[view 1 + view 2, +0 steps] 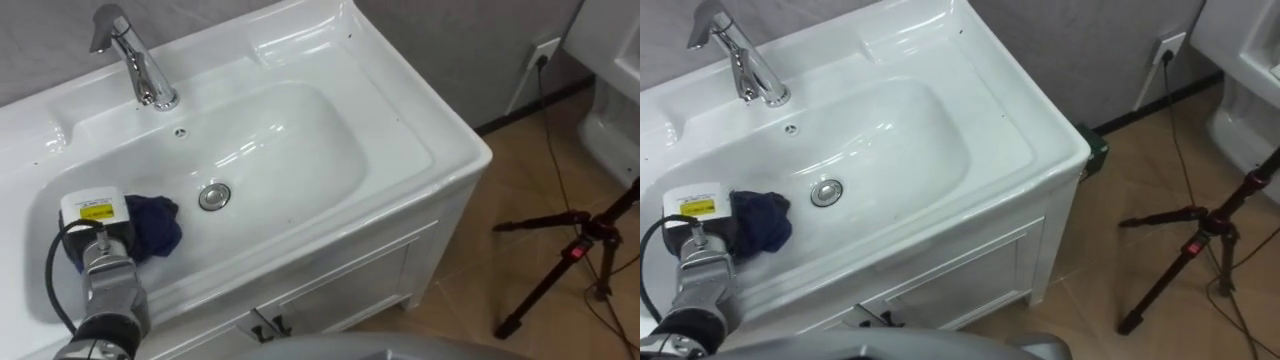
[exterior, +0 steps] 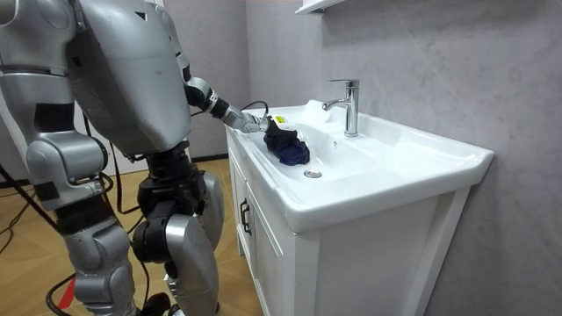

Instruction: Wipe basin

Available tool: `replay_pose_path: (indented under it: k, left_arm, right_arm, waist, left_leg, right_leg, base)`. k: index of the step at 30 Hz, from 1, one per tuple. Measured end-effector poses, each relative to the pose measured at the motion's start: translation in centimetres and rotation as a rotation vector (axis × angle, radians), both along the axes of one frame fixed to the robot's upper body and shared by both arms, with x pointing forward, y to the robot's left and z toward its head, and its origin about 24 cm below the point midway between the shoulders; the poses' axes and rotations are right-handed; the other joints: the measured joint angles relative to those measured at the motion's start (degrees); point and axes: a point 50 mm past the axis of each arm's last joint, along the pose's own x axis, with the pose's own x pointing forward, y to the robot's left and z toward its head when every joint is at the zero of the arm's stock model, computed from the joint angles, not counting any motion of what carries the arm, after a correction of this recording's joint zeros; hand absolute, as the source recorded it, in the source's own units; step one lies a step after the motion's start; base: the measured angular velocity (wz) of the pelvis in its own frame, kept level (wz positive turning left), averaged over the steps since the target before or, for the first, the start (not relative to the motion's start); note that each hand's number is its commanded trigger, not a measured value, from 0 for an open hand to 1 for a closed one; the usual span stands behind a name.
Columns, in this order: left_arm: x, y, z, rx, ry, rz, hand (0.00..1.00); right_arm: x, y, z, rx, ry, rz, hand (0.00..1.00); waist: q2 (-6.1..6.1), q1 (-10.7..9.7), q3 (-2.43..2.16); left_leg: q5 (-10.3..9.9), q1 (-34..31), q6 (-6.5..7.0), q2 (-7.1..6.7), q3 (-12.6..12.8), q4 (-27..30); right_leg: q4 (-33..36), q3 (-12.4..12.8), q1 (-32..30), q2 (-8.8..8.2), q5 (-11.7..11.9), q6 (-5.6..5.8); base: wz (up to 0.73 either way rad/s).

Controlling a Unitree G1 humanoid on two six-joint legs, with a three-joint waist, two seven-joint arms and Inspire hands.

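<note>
Lying in the bowl: a dark blue cloth (image 1: 155,225), bunched into a soft heap with no clear long axis, at the robot's left end of the white basin (image 1: 300,150).
Cloth to drain: the round metal drain (image 1: 214,196) sits just to the cloth's right, close but apart from it.
Unwiped stretch, as a judgement: most of the bowl lies to the right of the cloth, past the drain, along the basin's long side.
Hand on cloth: the left hand (image 1: 98,222) reaches in from the lower left and rests against the cloth's left edge, with the front of the hand buried in the folds.
Hand state: it cannot be told whether the hand is spread flat or closed around the cloth.
Coming move, as a judgement: a push of the cloth rightward toward the drain.
Faucet: a chrome faucet (image 1: 135,60) stands at the basin's back rim, well apart from the cloth.
Robot: it stands at the basin's front corner, left arm stretched over the rim.
</note>
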Motion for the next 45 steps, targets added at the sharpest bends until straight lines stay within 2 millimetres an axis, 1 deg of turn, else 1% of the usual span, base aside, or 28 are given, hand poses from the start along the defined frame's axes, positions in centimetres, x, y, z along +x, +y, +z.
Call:
replay_pose_path:
  k: [1,5,7,10,12,16,22,25,29,31,35,36,38,39,41,42,43,44,45]
  left_arm:
    - [0.1,-0.1,0.0,-0.016,-0.008,0.013,1.00]
    - [0.7,-0.8,-0.1,-0.041,-0.027,0.014,1.00]
    - [1.2,-1.2,0.0,-0.051,-0.037,0.010,1.00]
    - [1.7,-1.7,0.1,-0.066,-0.053,0.009,1.00]
    - [2.2,-2.0,0.1,-0.104,-0.077,0.035,1.00]
    - [2.7,-2.6,0.1,-0.189,-0.112,0.066,1.00]
    - [3.0,-2.9,-0.1,-0.279,-0.154,0.100,1.00]
    - [3.1,-3.1,-0.1,-0.333,-0.180,0.126,1.00]
    - [3.3,-3.7,-0.1,-0.435,-0.227,0.170,1.00]
    - [3.7,-4.5,-0.2,-0.499,-0.248,0.182,1.00]
    - [4.4,-5.5,0.0,-0.607,-0.282,0.220,1.00]
    - [4.8,-6.1,0.1,-0.649,-0.283,0.216,1.00]
    - [5.6,-6.9,0.6,-0.716,-0.298,0.201,1.00]
    - [6.1,-7.5,0.8,-0.759,-0.313,0.205,1.00]
    - [6.8,-8.3,1.1,-0.838,-0.335,0.222,1.00]
    - [7.1,-8.8,1.3,-0.889,-0.336,0.226,1.00]
    - [7.5,-9.4,1.6,-0.923,-0.328,0.209,1.00]
    - [7.8,-9.7,1.8,-0.938,-0.325,0.199,1.00]
    - [8.3,-10.2,2.1,-0.963,-0.317,0.178,1.00]
  right_arm:
    - [0.0,0.1,0.0,0.000,0.003,0.007,0.00]
    - [-0.2,0.6,-0.2,0.012,0.014,0.022,0.00]
    - [-0.3,1.1,-0.4,0.030,0.016,0.021,0.00]
    - [-0.3,1.5,-0.5,0.041,0.025,0.046,0.00]
    - [-0.4,1.7,-0.6,0.046,0.028,0.053,0.00]
    - [-0.5,2.3,-0.7,0.059,0.041,0.086,0.00]
    - [-0.5,3.2,-1.0,0.074,0.044,0.107,0.00]
    - [-0.4,3.3,-1.0,0.073,0.040,0.109,0.00]
    - [-0.3,3.7,-1.1,0.073,0.040,0.121,0.00]
    - [-0.2,3.7,-1.1,0.078,0.034,0.111,0.00]
    - [0.2,3.8,-1.1,0.091,0.026,0.117,0.00]
    - [0.3,3.8,-1.1,0.100,0.026,0.119,0.00]
    - [0.6,4.0,-1.1,0.115,0.017,0.123,0.00]
    - [0.9,4.1,-1.1,0.126,0.012,0.128,0.00]
    - [1.2,4.2,-1.1,0.132,0.006,0.135,0.00]
    - [1.2,4.2,-1.1,0.136,0.006,0.134,0.00]
    - [1.4,4.2,-1.1,0.139,0.004,0.135,0.00]
    - [1.4,4.2,-1.1,0.143,0.004,0.135,0.00]
    - [1.3,4.2,-1.1,0.147,0.008,0.137,0.00]
  waist:
    - [-0.31,-0.01,0.05]
    - [-1.32,0.01,0.03]
    - [-2.13,0.18,-0.02]
    - [-3.06,0.22,0.07]
    - [-3.34,0.24,0.13]
    - [-3.41,0.10,0.21]
    - [-3.56,0.15,0.29]
    - [-3.62,0.21,0.33]
    - [-3.71,-0.55,0.43]
    - [-3.67,-0.79,0.47]
    - [-3.83,-1.85,0.63]
    - [-3.86,-2.10,0.64]
    - [-3.86,-2.92,0.68]
    - [-3.96,-3.48,0.89]
    - [-4.05,-5.12,1.11]
    - [-4.03,-6.66,1.14]
    - [-3.81,-7.75,1.26]
    - [-3.66,-8.08,1.38]
    - [-3.33,-8.94,1.60]
  left_leg:
    - [0.00,0.48,0.00,-0.03,-0.08,0.01]
    - [0.00,0.71,0.00,-0.14,0.01,-0.02]
    - [0.00,0.74,0.00,-0.19,0.03,0.00]
    - [0.00,0.79,0.00,-0.23,0.04,-0.05]
    - [0.00,0.82,0.00,-0.29,0.15,-0.13]
    - [0.00,0.68,0.00,-0.49,0.22,-0.27]
    - [0.00,0.81,0.00,-0.74,0.30,-0.30]
    - [0.00,0.80,0.01,-0.75,1.45,-0.31]
    - [0.00,0.60,0.01,-0.86,1.78,-0.30]
    - [0.00,0.21,0.01,-0.97,3.41,-0.27]
    - [0.02,-0.53,0.04,-1.27,4.17,-0.25]
    - [0.02,-0.87,0.05,-1.45,4.46,-0.25]
    - [0.02,-1.77,0.05,-1.54,5.60,-0.29]
    - [0.01,-2.34,0.06,-1.55,6.43,-0.21]
    - [0.01,-2.88,0.06,-1.58,6.38,-0.19]
    - [0.01,-3.23,0.06,-1.55,6.44,-0.04]
    - [0.01,-3.32,0.06,-1.48,6.45,0.04]
    - [0.01,-3.39,0.06,-1.44,6.45,0.04]
    - [0.01,-3.80,0.06,-1.39,6.43,0.03]
  right_leg:
    - [-0.05,-0.04,0.55,-0.07,-0.10,0.01]
    - [0.07,0.13,0.98,-0.17,-0.33,0.18]
    - [0.08,0.18,0.98,-0.14,-0.36,0.24]
    - [-0.09,0.28,1.06,-0.17,-0.21,0.36]
    - [-0.18,0.39,1.07,-0.24,-0.10,0.49]
    - [-0.99,0.70,1.11,-0.40,0.46,0.83]
    - [-0.87,1.40,0.97,-0.48,0.54,1.01]
    - [-0.89,1.62,0.85,-0.49,0.56,1.09]
    - [-0.92,1.65,0.65,-0.62,0.59,1.20]
    - [-0.91,2.06,0.01,-0.70,0.76,1.40]
    - [-1.11,3.12,-0.96,-0.81,1.25,1.75]
    - [-1.05,3.37,-1.39,-0.95,1.35,1.92]
    - [-1.14,3.61,-2.57,-0.98,1.67,2.15]
    - [-1.20,3.82,-3.13,-0.97,1.89,2.23]
    - [-1.34,3.59,-3.55,-1.07,2.13,2.25]
    - [-1.60,3.19,-3.56,-1.18,2.14,2.26]
    - [-2.11,3.07,-3.54,-1.18,2.34,2.24]
    - [-2.18,3.07,-3.62,-1.15,2.40,2.21]
    - [-2.37,2.94,-3.68,-1.14,2.47,2.19]
  base:
    - [0.06]
    - [0.09]
    - [0.00]
    - [0.00]
    - [0.00]
    - [-0.02]
    - [-0.04]
    - [-0.01]
    - [0.00]
    - [-0.08]
    - [-0.15]
    - [-0.11]
    - [-0.13]
    - [-0.09]
    - [0.04]
    - [0.13]
    - [0.10]
    - [0.00]
    - [0.04]
